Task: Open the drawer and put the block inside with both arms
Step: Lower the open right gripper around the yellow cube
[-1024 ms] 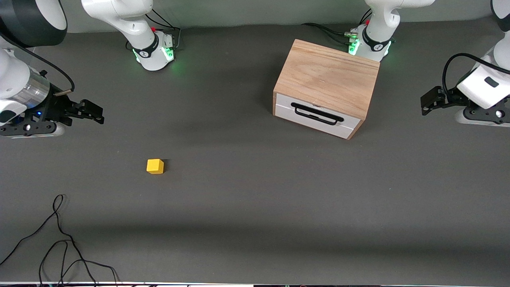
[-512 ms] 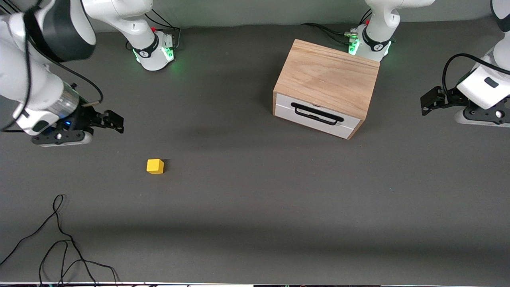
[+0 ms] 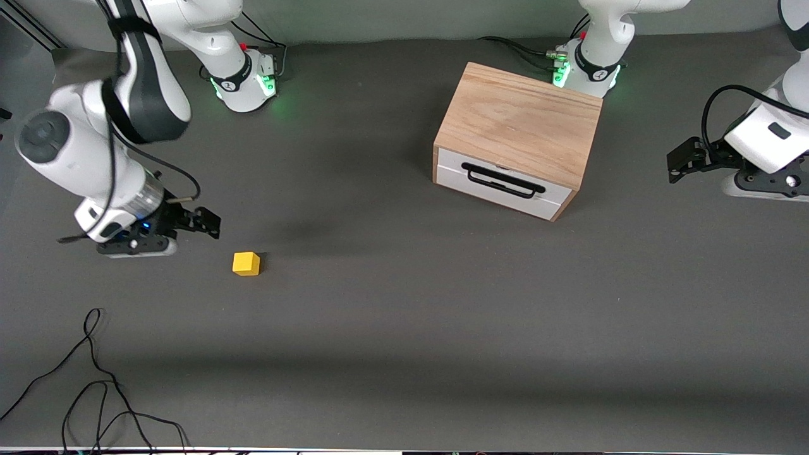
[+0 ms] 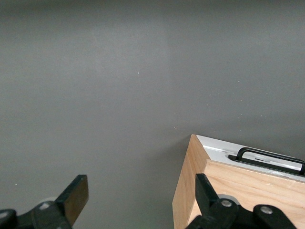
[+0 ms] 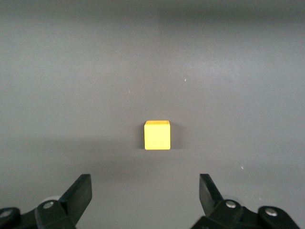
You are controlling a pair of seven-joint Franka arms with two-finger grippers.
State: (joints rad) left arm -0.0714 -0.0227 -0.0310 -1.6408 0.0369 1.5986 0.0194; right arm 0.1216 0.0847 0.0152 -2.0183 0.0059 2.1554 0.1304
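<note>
White jointed arms (image 3: 95, 158) with dark bands, black cables, green-lit bases (image 3: 243, 85), black pincers.

I see the block (image 3: 246, 263), a small bright yellow cube, sitting flat on the dark table toward the right arm's end, well apart from the box. In my right wrist view it's centred, upright, nothing touching it (image 5: 157, 135). The drawer (image 3: 502, 184) is fully shut: white front panel flush in the light oak box (image 3: 519, 123), black wire handle (image 3: 503, 180) across the middle. The box sits toward the left arm's end, farther from the front camera than the block, turned slightly askew. My left wrist view catches one box corner and part of the handle (image 4: 267, 159).
</note>
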